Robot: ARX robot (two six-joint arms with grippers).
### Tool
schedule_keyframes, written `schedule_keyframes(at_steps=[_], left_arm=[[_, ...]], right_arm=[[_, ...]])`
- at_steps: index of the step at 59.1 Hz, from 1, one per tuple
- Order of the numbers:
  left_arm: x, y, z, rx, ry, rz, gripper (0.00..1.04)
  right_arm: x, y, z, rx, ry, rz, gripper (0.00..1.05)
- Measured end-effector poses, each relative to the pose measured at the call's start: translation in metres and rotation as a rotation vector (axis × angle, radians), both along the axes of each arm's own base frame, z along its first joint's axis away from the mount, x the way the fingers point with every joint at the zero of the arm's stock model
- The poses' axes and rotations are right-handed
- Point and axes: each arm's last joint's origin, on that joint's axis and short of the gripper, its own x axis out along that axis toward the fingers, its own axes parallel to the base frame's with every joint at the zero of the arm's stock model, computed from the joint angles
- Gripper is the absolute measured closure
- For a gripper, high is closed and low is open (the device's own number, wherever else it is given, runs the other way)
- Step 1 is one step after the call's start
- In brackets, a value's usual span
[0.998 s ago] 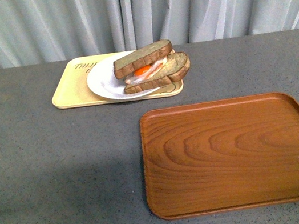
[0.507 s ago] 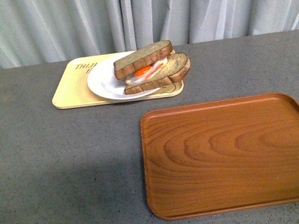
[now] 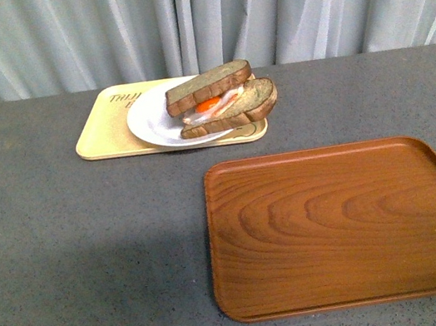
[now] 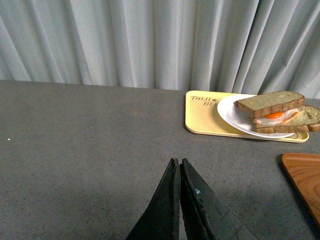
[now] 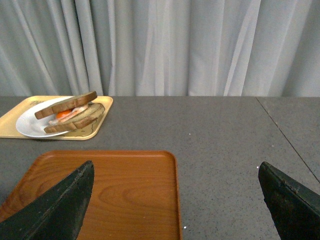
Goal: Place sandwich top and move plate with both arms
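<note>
The sandwich top (image 3: pixel 208 85), a squarish brown bread slice, lies tilted on the egg-bearing lower slice (image 3: pixel 234 108) on the white plate (image 3: pixel 151 120). The plate rests on the pale yellow tray (image 3: pixel 101 124) at the back of the table. The sandwich top also shows in the left wrist view (image 4: pixel 270 103) and the right wrist view (image 5: pixel 66 104). Neither arm shows in the front view. My left gripper (image 4: pixel 179 162) is shut and empty above bare table, well short of the plate (image 4: pixel 230 111). My right gripper (image 5: pixel 176 167) is wide open and empty above the wooden tray's edge.
A brown wood-grain tray (image 3: pixel 346 220) lies at the front right, with nothing on it; it also shows in the right wrist view (image 5: pixel 115 190). A grey curtain (image 3: pixel 192 15) hangs behind the grey table (image 3: pixel 74 256). A table seam (image 5: pixel 285 135) runs at the far right.
</note>
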Motion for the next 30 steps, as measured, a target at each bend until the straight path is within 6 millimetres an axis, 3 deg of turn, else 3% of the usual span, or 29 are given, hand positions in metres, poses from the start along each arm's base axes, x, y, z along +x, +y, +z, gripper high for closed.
schedule_keyframes(at_steps=[30], left_arm=[[-0.0035, 0.0001, 0.0008, 0.000, -0.018, 0.001, 1.03]], right_arm=[[0.0000, 0.0000, 0.0000, 0.000, 0.000, 0.000, 0.09]])
